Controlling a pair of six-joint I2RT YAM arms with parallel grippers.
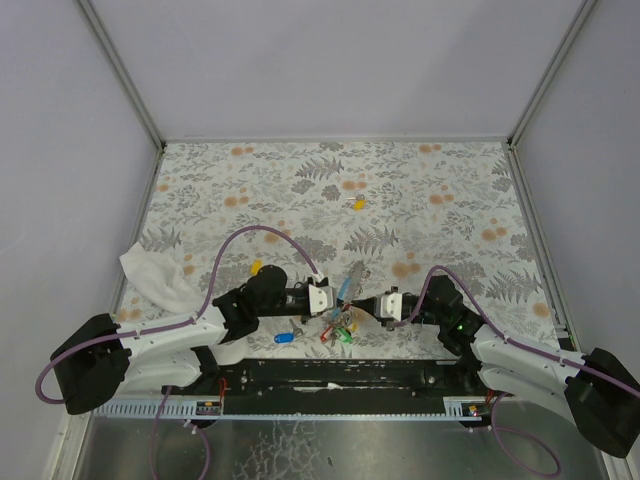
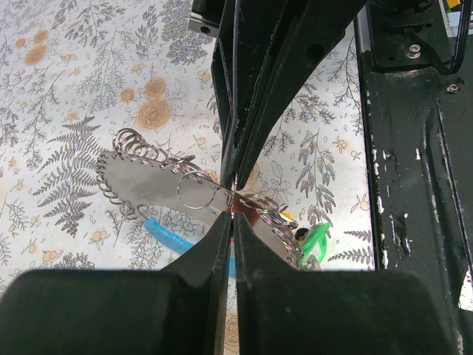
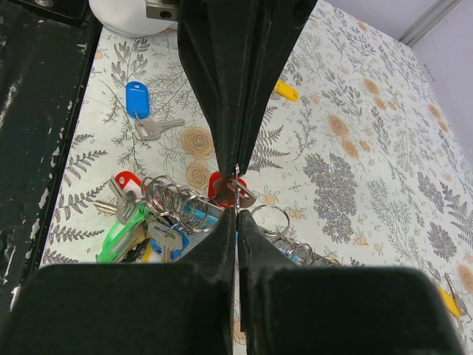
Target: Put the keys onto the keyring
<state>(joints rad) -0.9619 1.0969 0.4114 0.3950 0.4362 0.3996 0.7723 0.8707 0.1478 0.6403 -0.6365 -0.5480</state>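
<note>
Left pincer (image 2: 233,201) pinching keyring (image 2: 148,154), right pincer (image 3: 236,198) shut

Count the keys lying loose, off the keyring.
3: a blue key just left of the keyring cluster, a yellow key by the left arm, a second yellow key farther back, alone. Others may be hidden.

no readable text, no labels, no brand marks, no numbers

Three loose keys are counted: a yellow key (image 1: 357,203), a second yellow key (image 1: 255,267) and a blue key (image 1: 284,336). One keyring (image 3: 168,201) is seen, with at least four clustered keys (image 3: 122,235) at it. One white cloth (image 1: 155,272) and two grippers, the left gripper (image 2: 233,203) and the right gripper (image 3: 236,192), are also counted.
</note>
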